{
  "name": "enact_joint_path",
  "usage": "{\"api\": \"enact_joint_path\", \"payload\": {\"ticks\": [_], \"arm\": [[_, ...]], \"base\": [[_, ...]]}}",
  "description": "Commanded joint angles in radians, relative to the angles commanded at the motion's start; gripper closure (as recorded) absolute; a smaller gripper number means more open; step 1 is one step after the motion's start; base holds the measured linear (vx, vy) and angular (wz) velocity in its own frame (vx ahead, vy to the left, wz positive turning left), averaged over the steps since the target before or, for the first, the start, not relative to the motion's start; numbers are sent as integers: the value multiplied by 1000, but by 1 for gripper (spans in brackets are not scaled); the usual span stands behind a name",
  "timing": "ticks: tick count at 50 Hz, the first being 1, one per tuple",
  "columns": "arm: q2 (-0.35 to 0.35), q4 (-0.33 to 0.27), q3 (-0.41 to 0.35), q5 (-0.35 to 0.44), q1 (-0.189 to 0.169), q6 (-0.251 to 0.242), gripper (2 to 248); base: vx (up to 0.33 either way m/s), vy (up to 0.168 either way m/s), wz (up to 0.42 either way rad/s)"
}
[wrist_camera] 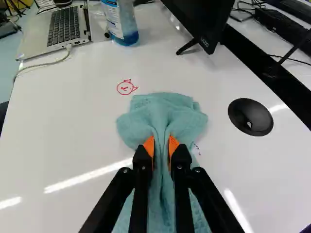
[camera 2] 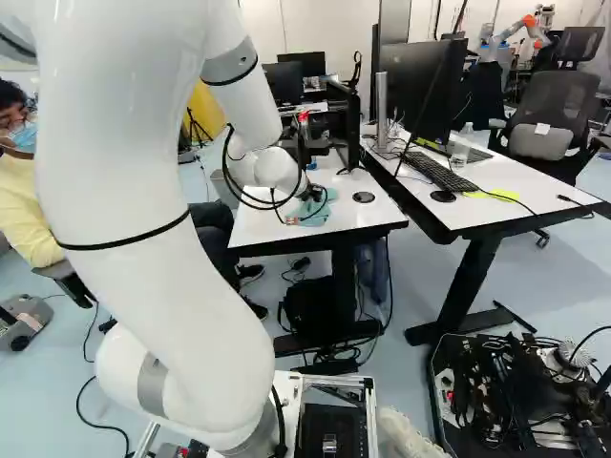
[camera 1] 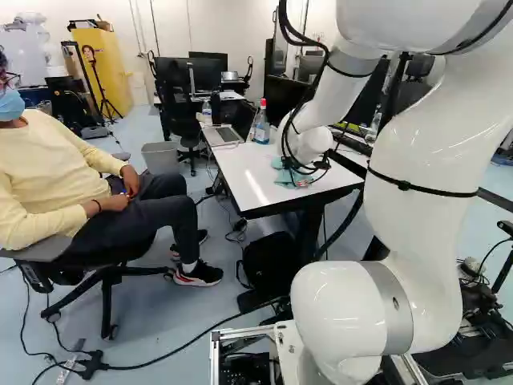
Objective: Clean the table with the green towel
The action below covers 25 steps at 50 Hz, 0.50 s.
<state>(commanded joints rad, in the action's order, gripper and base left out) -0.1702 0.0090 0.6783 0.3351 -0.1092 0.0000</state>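
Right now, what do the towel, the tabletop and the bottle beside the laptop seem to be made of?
The towel looks like soft, matte cloth, perhaps terry or microfiber: it bunches into folds in the pincer. The tabletop looks smooth and glossy, maybe laminate, mirroring bright streaks. The bottle seems clear, shiny plastic, blue showing through, though glass is possible.

At the upper right of the left base view, the edge cuts off the big white arm [camera 1: 425, 176]. In the wrist view, the edge chops off the bottle [wrist_camera: 119, 22] and the screen [wrist_camera: 204, 17]. The red mark by the towel [wrist_camera: 163, 109] is a small doodle of a cat-like face.
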Motion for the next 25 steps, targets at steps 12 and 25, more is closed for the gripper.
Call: {"api": "enact_joint_path", "payload": {"ticks": [12, 25], "arm": [[44, 0, -49, 0, 28, 0, 196], [85, 0, -95, 0, 29, 0, 196]], "base": [[0, 0, 0], [0, 0, 0]]}}
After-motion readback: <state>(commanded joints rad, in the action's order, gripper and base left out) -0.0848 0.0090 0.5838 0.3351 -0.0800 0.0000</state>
